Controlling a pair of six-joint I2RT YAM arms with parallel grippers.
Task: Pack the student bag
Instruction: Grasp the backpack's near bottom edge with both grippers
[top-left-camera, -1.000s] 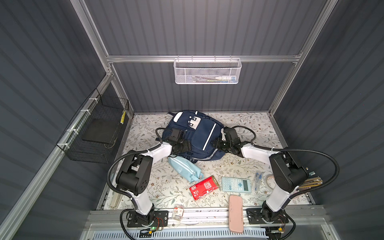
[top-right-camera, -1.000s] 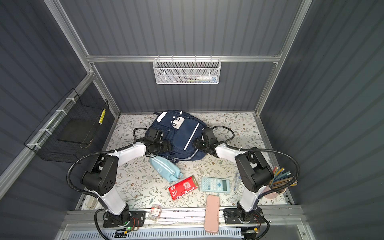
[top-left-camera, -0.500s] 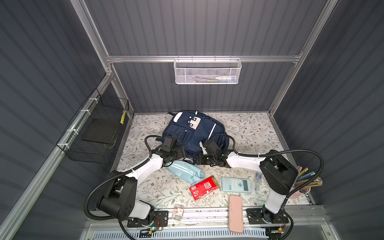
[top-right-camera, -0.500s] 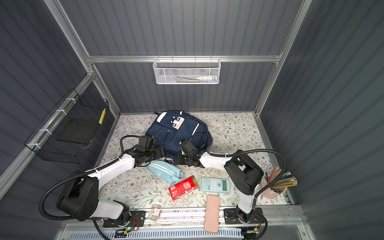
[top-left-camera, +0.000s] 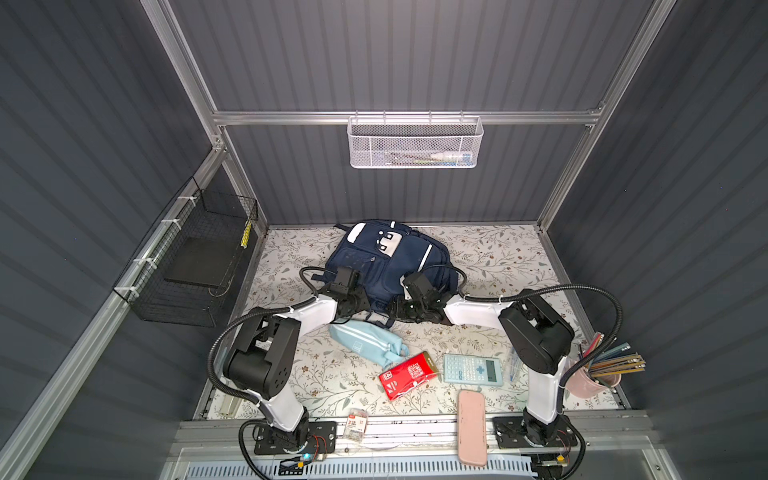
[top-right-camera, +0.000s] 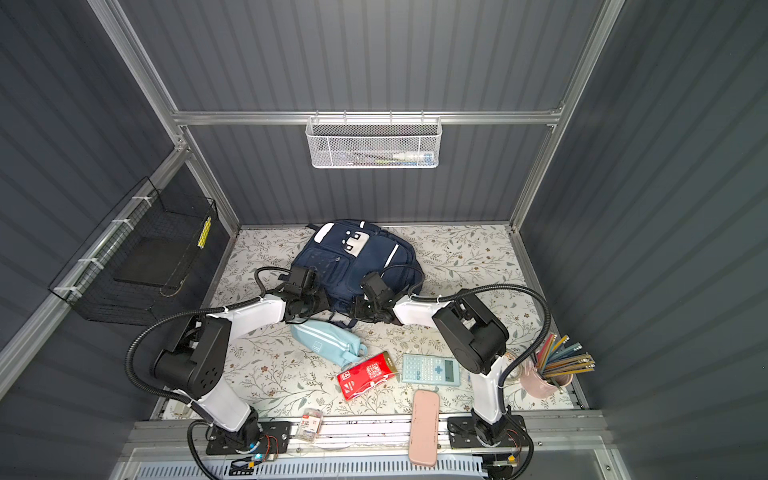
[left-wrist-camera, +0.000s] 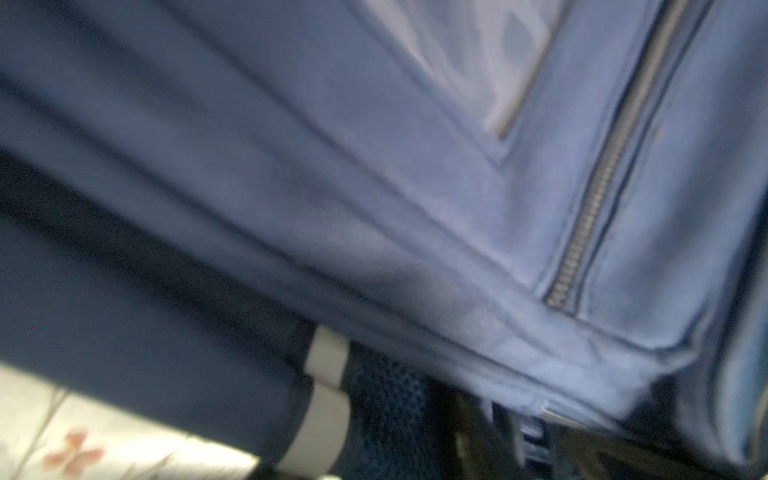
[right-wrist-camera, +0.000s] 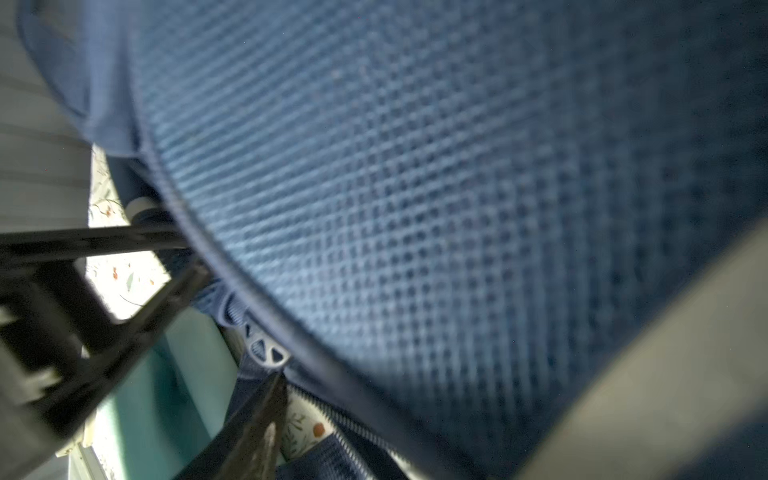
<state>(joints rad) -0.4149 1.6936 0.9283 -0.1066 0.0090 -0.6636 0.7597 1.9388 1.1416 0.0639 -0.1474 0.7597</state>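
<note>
On the floral surface (top-left-camera: 490, 266), my left fingers (top-left-camera: 363, 306) and right fingers (top-left-camera: 395, 311) work the near edge of the large navy fabric student bag (top-left-camera: 390, 266), whether gripping I cannot tell; next, probably, opening a zip.

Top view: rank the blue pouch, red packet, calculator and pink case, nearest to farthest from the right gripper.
1. Blue pouch, beside the right gripper.
2. Red packet, mid-table.
3. Calculator, right of the packet.
4. Pink case, at the front edge.
</note>
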